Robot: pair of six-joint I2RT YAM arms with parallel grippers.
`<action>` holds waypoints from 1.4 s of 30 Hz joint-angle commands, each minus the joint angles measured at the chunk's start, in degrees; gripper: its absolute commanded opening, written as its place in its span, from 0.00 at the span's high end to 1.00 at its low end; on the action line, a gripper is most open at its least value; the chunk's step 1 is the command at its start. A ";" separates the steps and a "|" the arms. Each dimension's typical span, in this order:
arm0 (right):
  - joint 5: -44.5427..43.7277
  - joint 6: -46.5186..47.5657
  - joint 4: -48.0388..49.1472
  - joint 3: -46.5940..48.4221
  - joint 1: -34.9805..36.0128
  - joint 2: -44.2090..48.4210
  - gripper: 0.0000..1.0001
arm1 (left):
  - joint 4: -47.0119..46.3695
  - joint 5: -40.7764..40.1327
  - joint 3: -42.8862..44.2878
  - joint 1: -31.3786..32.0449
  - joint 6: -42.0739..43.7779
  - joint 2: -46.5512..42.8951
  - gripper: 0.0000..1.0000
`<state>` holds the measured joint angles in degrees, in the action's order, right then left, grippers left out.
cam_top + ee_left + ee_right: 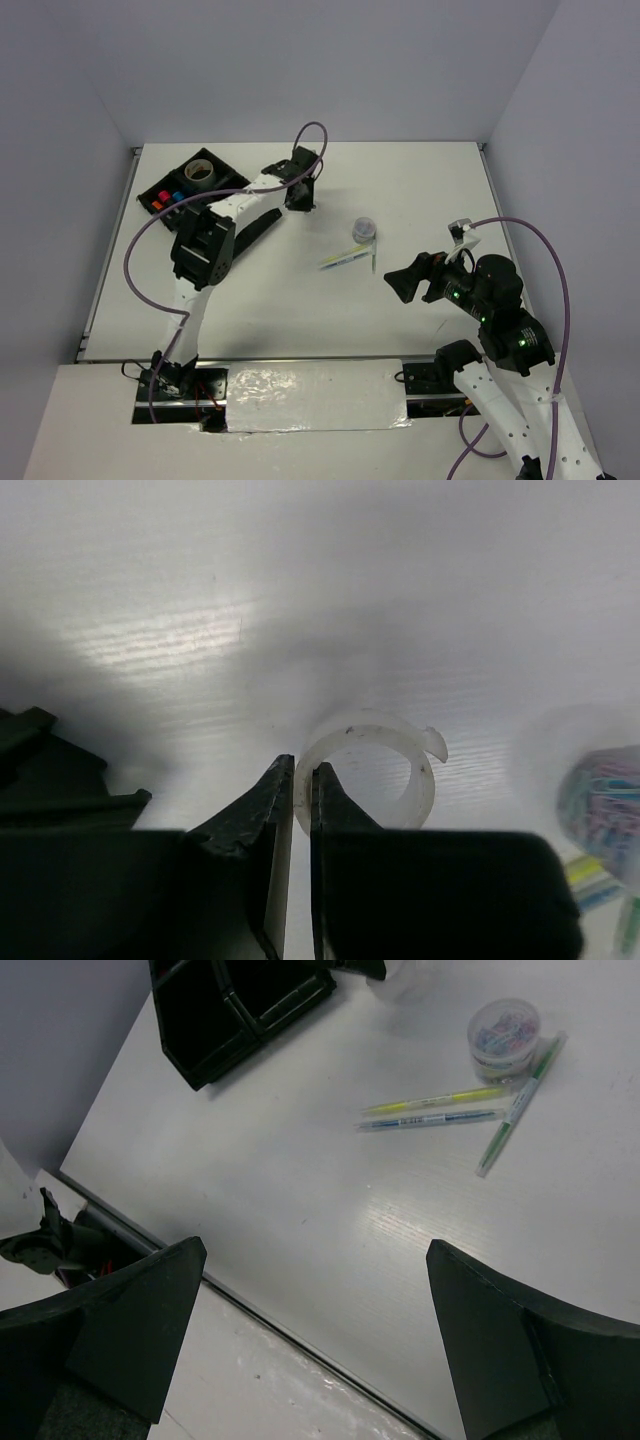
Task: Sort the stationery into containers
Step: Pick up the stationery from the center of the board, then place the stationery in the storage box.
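The black tray [232, 181] lies at the far left. One compartment holds the greyish tape roll [200, 172]; another holds the highlighters [170, 198] with orange, blue and pink caps. My left gripper [299, 205] is right of the tray, over the table. In the left wrist view it [302, 770] is shut on the wall of the small clear tape roll [400, 755]. Thin pens [348, 258] lie mid-table: yellow [435, 1101], blue [430, 1119] and green [520, 1105]. My right gripper [405, 283] is open and empty, right of the pens, also in the right wrist view [315, 1330].
A small round clear tub of coloured paper clips [365, 229] stands just beyond the pens; it also shows in the right wrist view [503, 1035] and the left wrist view [605, 805]. The tray's corner [240, 1005] shows top left. The table's near edge [260, 1310] runs below my right gripper.
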<state>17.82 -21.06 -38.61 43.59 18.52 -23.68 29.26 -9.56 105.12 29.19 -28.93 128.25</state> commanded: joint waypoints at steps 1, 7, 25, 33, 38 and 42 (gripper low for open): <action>-0.16 1.11 0.99 0.70 0.55 0.39 0.00 | 4.05 -6.07 8.51 -0.36 -0.16 -6.94 0.92; 0.19 1.19 1.61 -0.09 0.46 0.04 0.00 | 10.63 -12.14 16.07 -11.75 -0.07 -7.76 0.91; -0.15 1.55 1.96 -0.17 1.43 -0.40 0.00 | 14.26 -1.52 28.12 -35.96 0.97 3.15 0.73; -0.77 1.55 1.96 -0.18 1.34 -1.28 0.00 | 12.14 1.30 27.59 -36.13 1.33 7.10 0.72; -1.30 1.55 1.78 -0.18 1.34 -0.84 0.00 | 11.53 1.04 29.18 -36.13 1.94 8.51 0.70; -1.56 1.55 1.52 -0.09 1.43 -0.66 0.00 | 11.26 0.86 30.32 -36.22 2.56 9.39 0.65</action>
<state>16.97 -20.25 -38.59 43.51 19.46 -24.60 42.44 -9.08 131.96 -6.94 -28.21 137.19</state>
